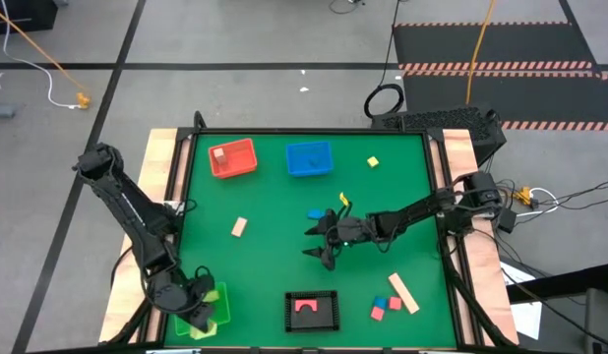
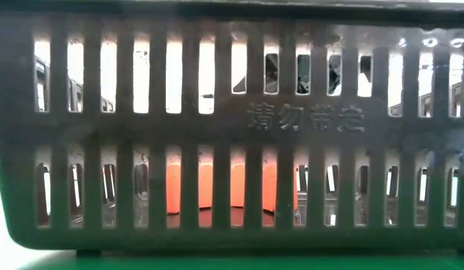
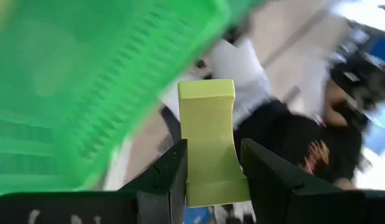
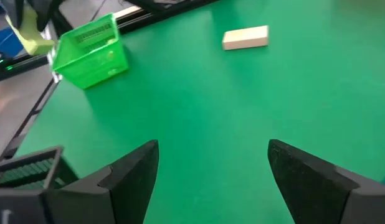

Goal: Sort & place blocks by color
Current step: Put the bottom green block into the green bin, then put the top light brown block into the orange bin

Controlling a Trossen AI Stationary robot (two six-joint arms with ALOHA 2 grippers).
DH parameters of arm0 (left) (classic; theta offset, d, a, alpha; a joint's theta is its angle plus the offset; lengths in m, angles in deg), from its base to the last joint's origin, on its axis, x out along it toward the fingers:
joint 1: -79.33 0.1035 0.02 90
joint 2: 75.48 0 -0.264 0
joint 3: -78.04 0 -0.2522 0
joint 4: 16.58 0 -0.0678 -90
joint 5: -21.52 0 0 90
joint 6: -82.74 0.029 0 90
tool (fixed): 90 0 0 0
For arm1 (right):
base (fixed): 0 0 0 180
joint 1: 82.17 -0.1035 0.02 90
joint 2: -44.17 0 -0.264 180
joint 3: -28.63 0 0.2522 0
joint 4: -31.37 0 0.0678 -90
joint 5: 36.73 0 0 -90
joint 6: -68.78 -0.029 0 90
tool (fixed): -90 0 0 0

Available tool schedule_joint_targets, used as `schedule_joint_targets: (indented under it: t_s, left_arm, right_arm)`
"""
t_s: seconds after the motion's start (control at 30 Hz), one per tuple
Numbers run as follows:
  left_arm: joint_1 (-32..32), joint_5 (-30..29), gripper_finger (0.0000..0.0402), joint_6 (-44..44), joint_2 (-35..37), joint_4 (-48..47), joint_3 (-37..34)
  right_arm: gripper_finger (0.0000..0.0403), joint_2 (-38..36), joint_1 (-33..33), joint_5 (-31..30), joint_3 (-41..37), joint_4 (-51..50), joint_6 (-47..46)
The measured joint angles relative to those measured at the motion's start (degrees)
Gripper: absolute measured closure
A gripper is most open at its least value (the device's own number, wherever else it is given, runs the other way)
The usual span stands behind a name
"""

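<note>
My left gripper (image 3: pixel 214 149) is at the table's near-left corner (image 1: pixel 198 305), shut on a yellow-green block (image 3: pixel 208 137) beside the green basket (image 3: pixel 86 81). My right gripper (image 4: pixel 211 168) hovers open over the middle of the table (image 1: pixel 312 243) and touches nothing. A blue block (image 1: pixel 317 212) lies just beyond it. A tan block (image 1: pixel 239 227) lies to its left, also seen in the right wrist view (image 4: pixel 245 37). A yellow block (image 1: pixel 372 161) lies far right. A tan bar (image 1: pixel 402 293) and red blocks (image 1: pixel 379 313) lie near right. My left gripper pinches the yellow-green block between its two fingers, which sit on the opposite sides of its lower half (image 3: pixel 192 180). The block's wider far end (image 3: pixel 206 90) sticks out past the fingertips. The block is lifted clear, next to the green basket's wall.
The red basket (image 1: pixel 233 157) holds a pale block and the blue basket (image 1: pixel 309 157) stands beside it at the far edge. The black basket (image 1: pixel 313 310), with a red block (image 2: pixel 232 184) inside, fills the low view. A person in dark clothes (image 3: pixel 317 149) shows beyond the table.
</note>
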Motion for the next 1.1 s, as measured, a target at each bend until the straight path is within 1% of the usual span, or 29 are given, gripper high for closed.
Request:
schedule_joint_targets:
  t_s: [0.07,0.13,0.2,0.27,0.37,0.47,0.57,0.6,0.67,0.77,0.87,1.0,1.1]
  left_arm:
    - [0.0,-1.1,0.0274,-1.1,0.0,-2.6,0.0]
    - [0.0,-1.9,0.0274,-0.4,0.4,-2.9,0.0]
    - [-0.1,-3.4,0.0274,0.5,1.9,-2.7,0.1]
    - [-0.1,-5.0,0.0274,1.4,3.6,-4.9,1.1]
    - [-0.1,-6.1,0.0274,2.4,6.2,-12.6,3.4]
    - [-0.3,-5.7,0.0274,0.1,7.3,-22.2,4.9]
    - [-0.9,-1.9,0.0274,-2.7,6.8,-27.6,5.0]
    - [-1.0,-0.9,0.027,-3.6,6.6,-28.7,5.0]
    - [-1.2,0.3,0.0247,-4.6,6.1,-29.8,4.9]
    - [-1.3,0.2,0.0204,-4.8,6.1,-29.8,4.8]
    - [-1.4,0.2,0.0177,-4.8,6.1,-29.7,4.8]
    - [-1.3,-0.3,0.0162,-4.8,6.1,-28.7,4.8]
    - [-1.3,-5.3,0.016,-2.2,6.1,-27.8,4.9]
  right_arm:
    - [0.011,0.0,0.9,0.0,0.0,0.0,0.0]
    - [0.011,0.0,1.7,0.0,0.0,-0.1,0.0]
    - [0.011,0.0,2.4,0.0,0.0,-0.5,0.0]
    - [0.011,0.0,2.9,0.0,0.0,-1.2,0.0]
    - [0.011,0.0,3.6,0.0,0.0,-1.7,0.3]
    - [0.011,0.0,4.3,0.0,0.0,-3.9,1.0]
    - [0.011,0.0,4.9,0.0,0.0,-6.4,1.0]
    - [0.011,0.0,5.1,0.0,0.0,-7.4,1.0]
    - [0.011,0.0,5.5,-0.1,0.0,-8.8,1.0]
    - [0.011,0.0,6.0,-0.2,0.0,-9.6,1.0]
    - [0.011,0.0,6.4,-0.2,0.0,-9.9,1.0]
    - [0.011,0.0,6.5,-0.2,0.0,-10.3,1.1]
    - [0.011,0.0,6.5,-0.2,0.0,-10.5,1.2]
